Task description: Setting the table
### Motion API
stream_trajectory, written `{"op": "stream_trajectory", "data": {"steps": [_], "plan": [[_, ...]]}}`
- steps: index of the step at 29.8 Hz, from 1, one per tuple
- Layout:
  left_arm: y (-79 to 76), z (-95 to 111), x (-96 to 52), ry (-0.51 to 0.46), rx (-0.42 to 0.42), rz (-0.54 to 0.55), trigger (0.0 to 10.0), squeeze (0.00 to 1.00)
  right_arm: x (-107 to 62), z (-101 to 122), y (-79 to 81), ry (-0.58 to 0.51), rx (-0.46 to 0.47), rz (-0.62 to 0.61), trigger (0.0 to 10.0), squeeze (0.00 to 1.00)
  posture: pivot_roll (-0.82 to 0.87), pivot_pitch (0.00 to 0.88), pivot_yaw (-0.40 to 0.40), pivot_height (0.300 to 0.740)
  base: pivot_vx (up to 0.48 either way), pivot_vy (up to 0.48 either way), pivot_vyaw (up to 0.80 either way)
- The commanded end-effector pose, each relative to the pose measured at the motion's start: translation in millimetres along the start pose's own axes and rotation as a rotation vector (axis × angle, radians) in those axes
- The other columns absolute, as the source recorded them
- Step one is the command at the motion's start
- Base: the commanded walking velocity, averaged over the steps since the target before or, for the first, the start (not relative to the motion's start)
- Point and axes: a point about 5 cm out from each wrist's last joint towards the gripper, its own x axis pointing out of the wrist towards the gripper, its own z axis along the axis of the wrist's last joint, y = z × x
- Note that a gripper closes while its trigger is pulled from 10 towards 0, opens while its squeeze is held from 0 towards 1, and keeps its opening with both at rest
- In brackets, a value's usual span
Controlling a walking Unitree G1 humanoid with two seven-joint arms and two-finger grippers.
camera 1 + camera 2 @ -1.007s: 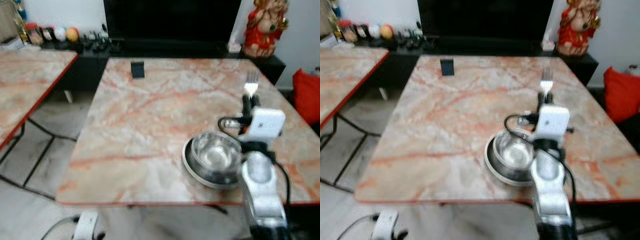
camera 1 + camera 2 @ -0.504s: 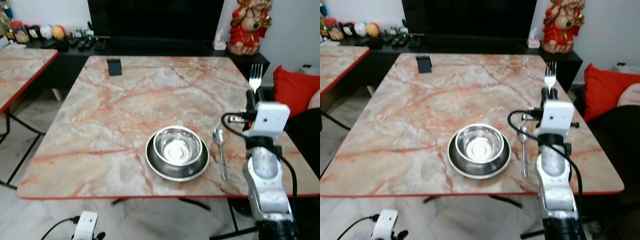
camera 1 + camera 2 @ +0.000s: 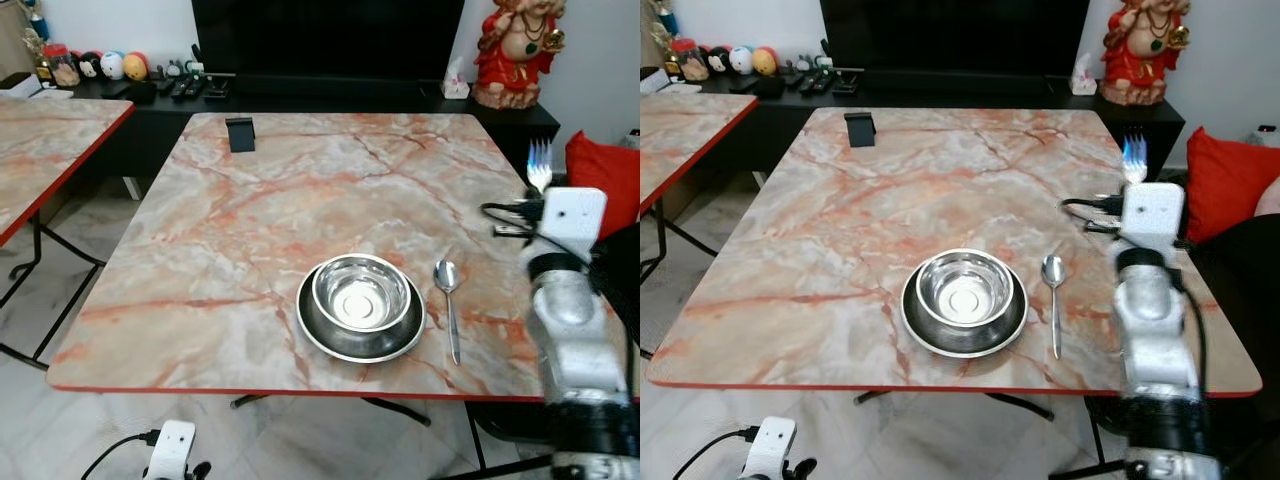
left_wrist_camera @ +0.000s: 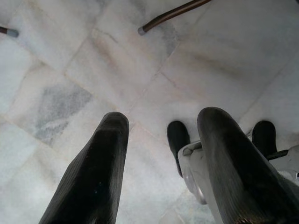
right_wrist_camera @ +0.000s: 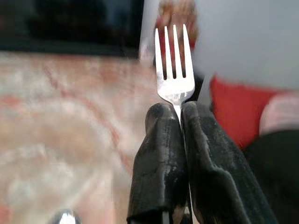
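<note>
pinching a fork (image 5: 174, 70) about level between its 2 black fingers, the right gripper (image 5: 180, 126) hovers at the marble table's (image 3: 300, 200) right edge. bowl (image 3: 360, 297) sits on a plate (image 3: 322, 338), spoon (image 3: 449, 305) just right. left gripper (image 4: 163, 154) hangs over the floor, fingers spread apart.

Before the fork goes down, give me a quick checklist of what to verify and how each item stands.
1. Fork gripped: ok, right tool is shut on its neck, tines forward.
2. Bowl seated in plate: ok.
3. Spoon laid right of the plate: ok.
4. Bare table left of the plate: ok.
5. Fork over the table: not ok, it sits out by the right edge.
6. Left tool out of the way: ok, open, hanging over the floor.
</note>
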Motion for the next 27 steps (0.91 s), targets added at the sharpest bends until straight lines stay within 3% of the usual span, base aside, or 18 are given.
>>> {"op": "stream_trajectory", "data": {"steps": [1, 4, 12, 18, 27], "plan": [[-0.3, -3, -0.2, 0.022, -0.007, 0.000, 10.0, 0.00, 1.3, -3, -2.7, 0.041, -0.007, 0.021, 10.0, 0.00, -0.04, 0.000, -0.011, 0.740, 0.000, 0.000, 0.00], [-0.4, -4, -0.4, 0.022, -0.007, -0.003, 10.0, 0.00, -0.1, -13, -8.2, 0.102, -0.028, 0.023, 10.0, 0.00, -0.04, 0.000, -0.011, 0.740, 0.000, 0.000, 0.00], [-0.2, -4, -0.5, 0.025, 0.003, -0.009, 10.0, 0.00, 0.9, -39, -8.0, 0.262, 0.038, 0.097, 10.0, 0.00, -0.04, 0.000, -0.001, 0.740, 0.000, 0.000, 0.00], [-0.2, -4, -0.6, 0.025, 0.005, -0.012, 10.0, 0.00, 3.2, -46, 5.7, 0.288, 0.110, 0.165, 10.0, 0.00, -0.04, 0.000, 0.002, 0.740, 0.000, 0.000, 0.00], [-1.1, -3, -0.2, 0.022, 0.000, -0.013, 10.0, 0.00, 11.6, -53, 18.4, 0.287, 0.107, 0.176, 10.0, 0.00, -0.03, 0.000, -0.005, 0.740, 0.000, 0.000, 0.00]]}}
